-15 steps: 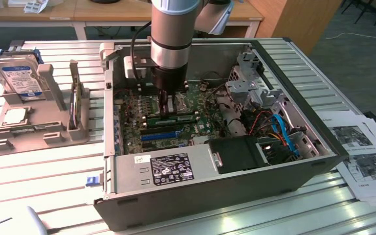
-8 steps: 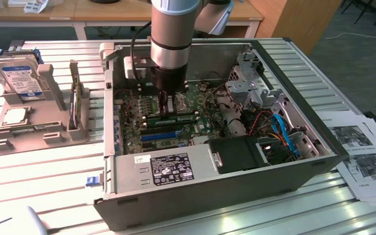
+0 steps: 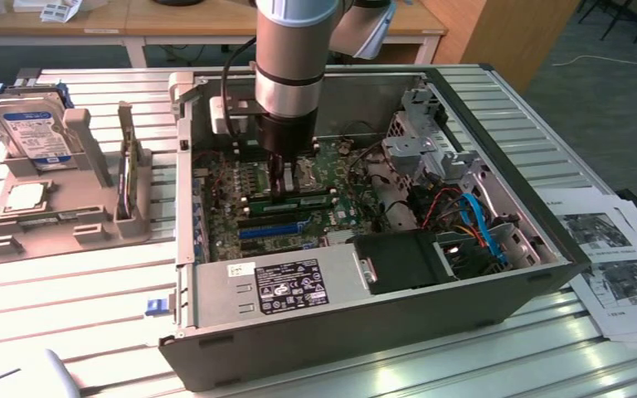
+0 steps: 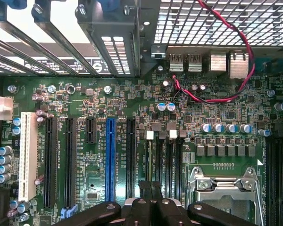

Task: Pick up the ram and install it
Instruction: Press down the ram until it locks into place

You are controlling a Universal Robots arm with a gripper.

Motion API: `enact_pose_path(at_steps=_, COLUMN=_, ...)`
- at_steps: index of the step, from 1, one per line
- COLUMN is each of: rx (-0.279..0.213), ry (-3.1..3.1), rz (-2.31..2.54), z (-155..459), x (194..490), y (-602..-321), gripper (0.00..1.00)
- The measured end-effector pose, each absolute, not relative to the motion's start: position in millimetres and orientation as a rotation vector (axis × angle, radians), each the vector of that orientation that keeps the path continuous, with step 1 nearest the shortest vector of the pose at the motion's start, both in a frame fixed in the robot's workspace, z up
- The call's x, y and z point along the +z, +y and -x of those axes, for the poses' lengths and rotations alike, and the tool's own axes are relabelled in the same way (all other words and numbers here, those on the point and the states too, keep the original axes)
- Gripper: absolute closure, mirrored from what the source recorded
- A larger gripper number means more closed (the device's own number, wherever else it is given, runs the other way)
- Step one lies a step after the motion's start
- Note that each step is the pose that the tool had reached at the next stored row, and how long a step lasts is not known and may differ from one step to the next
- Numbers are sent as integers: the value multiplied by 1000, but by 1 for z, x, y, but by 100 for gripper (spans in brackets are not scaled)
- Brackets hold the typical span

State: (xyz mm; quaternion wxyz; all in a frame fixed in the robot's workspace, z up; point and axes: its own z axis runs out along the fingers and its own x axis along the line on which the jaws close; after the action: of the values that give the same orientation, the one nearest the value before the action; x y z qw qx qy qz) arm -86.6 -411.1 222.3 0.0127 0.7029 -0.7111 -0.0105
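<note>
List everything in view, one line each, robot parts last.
PC case: 1, grey, open, mid-table.
Motherboard: 1, green, inside the case.
Blue slot: 1, blue, on the motherboard between black slots.
RAM: 1, green stick, on the motherboard beside the gripper; seating unclear.
CPU socket: 1, silver, near the RAM slots.
Red-black wire: 1, across the rear ports.
Hard drive: 1, blue label, upright in the grey stand at the exterior view's left.
Papers: printed sheets, exterior view's right.
Gripper: 1, black, low inside the case above the RAM slots.
</note>
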Motion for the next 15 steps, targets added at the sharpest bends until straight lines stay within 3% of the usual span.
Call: enact_pose_path(at_steps=15, rx=-31, ry=-2215, rz=-2190, z=87, x=238, y=-411, gripper=90)
